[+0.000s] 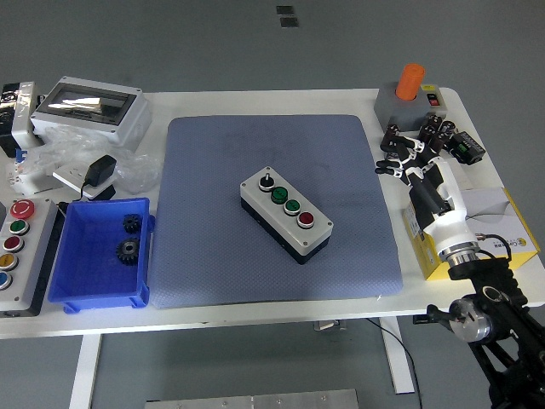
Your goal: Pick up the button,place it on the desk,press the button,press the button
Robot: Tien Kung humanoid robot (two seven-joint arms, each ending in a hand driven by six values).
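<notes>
- Your right hand (407, 152) hovers near the right edge of the table (341, 294), just off the right edge of the blue-grey mat (213, 256); its fingers are spread and loose, with nothing in them.
- Behind that hand, toward the table's far right corner, stands a grey box with an orange knob (409, 95); a small black device (467, 146) lies just beside the hand on its right.
- Under your right forearm lies a yellow and white carton (502, 230), close to the right edge.
- The button box (285, 213) is well apart from the hand, to its left and nearer you: it lies at the middle of the mat, turned slantwise, with a black switch, two green buttons and a red button in a row on its top. Nothing touches it.
- At the near left corner of the mat sits a blue bin (85, 290) with two dark gears (128, 239) inside.
- At the table's left edge you see another button panel (17, 247) with coloured buttons.
- Toward the far left corner rest a grey enclosure with a clear lid (89, 109), crumpled plastic wrap, and a black adapter (100, 172).
</notes>
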